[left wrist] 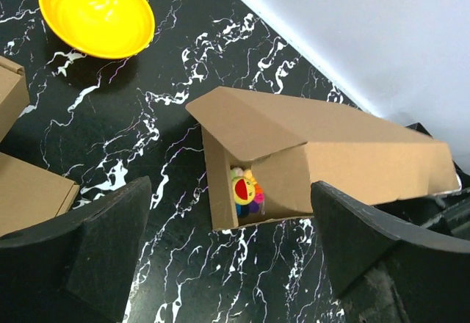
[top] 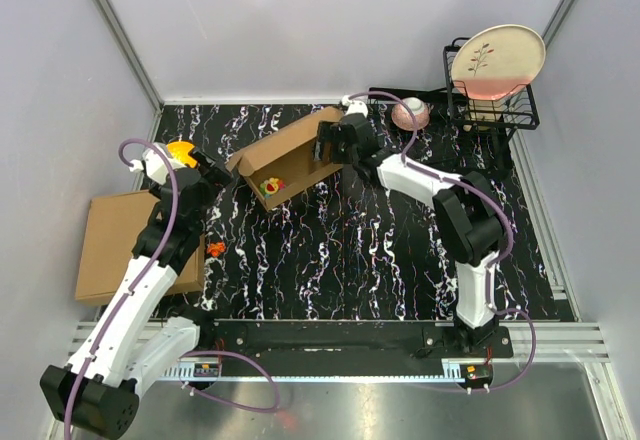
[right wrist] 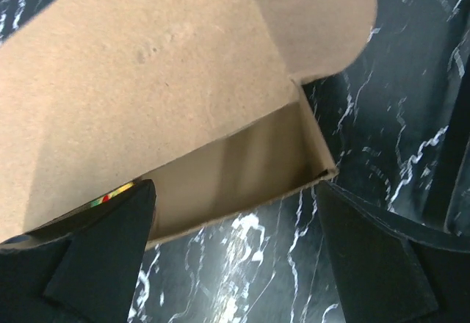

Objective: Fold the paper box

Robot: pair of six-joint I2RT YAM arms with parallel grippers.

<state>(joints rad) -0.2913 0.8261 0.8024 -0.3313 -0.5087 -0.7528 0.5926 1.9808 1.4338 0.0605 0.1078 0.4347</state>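
Observation:
The paper box (top: 285, 155) lies at the back middle of the black marbled table, a shallow brown cardboard box with its lid tilted half down over it. A colourful plush toy (top: 271, 186) lies inside at its near left end. In the left wrist view the box (left wrist: 330, 150) shows that open end with the toy (left wrist: 246, 189) in it. My left gripper (top: 207, 173) is open just left of the box, apart from it; its jaws (left wrist: 229, 224) hold nothing. My right gripper (top: 324, 146) is open at the box's right end, above the lid and front wall (right wrist: 183, 95), its fingers (right wrist: 110, 257) straddling the wall without gripping.
A stack of flat closed cardboard boxes (top: 125, 245) lies at the left edge. A yellow bowl (top: 180, 150) sits behind my left gripper. A small orange toy (top: 215, 249) lies near the stack. At the back right stand a pink-and-white cup (top: 410, 112) and a black wire rack (top: 495, 110) holding a plate (top: 497, 60).

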